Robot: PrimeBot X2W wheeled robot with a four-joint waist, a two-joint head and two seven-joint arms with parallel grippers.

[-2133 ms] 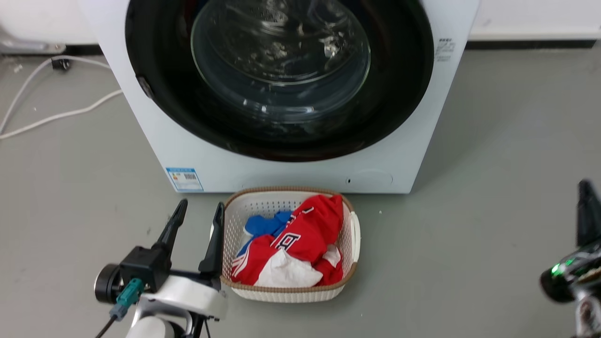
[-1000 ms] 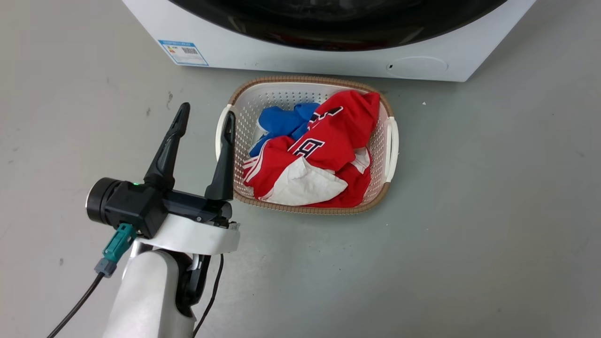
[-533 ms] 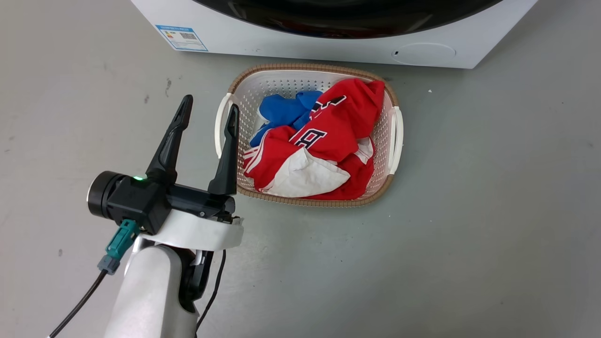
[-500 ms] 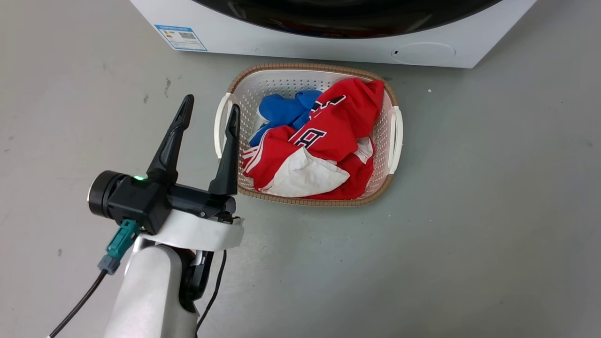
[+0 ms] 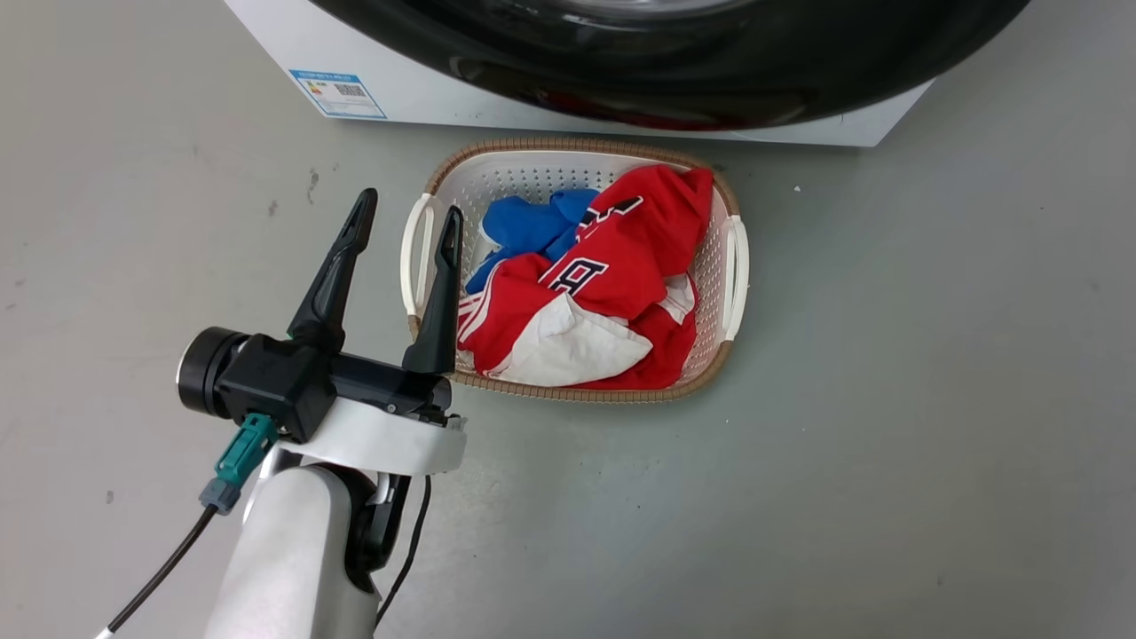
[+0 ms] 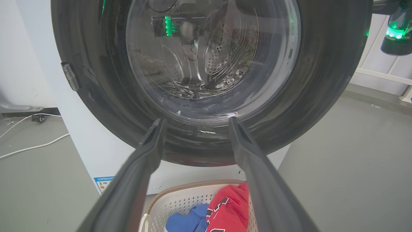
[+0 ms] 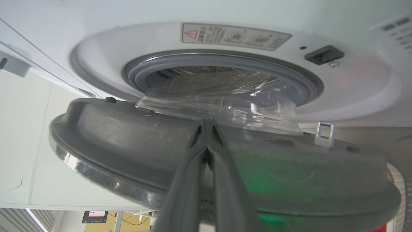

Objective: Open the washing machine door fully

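The washing machine is a white box across the top of the head view. Its door, a glossy black disc, stands partly open and overhangs the machine's lower front. In the right wrist view the door's grey inner face and clear glass bowl stand away from the grey-ringed drum opening. My right gripper is shut, its tips lying against that inner face just below the bowl. My left gripper hangs open, holding nothing, beside the basket and facing the door's outer side.
A white laundry basket holding red, blue and white clothes sits on the grey floor right in front of the machine. A white cable lies on the floor to the machine's left. The right arm's wrist glows green beyond the door's edge.
The door's black edge now reaches further out over the machine's lower front and hides the round flap. The head view has shifted slightly. My left gripper stays open beside the basket.
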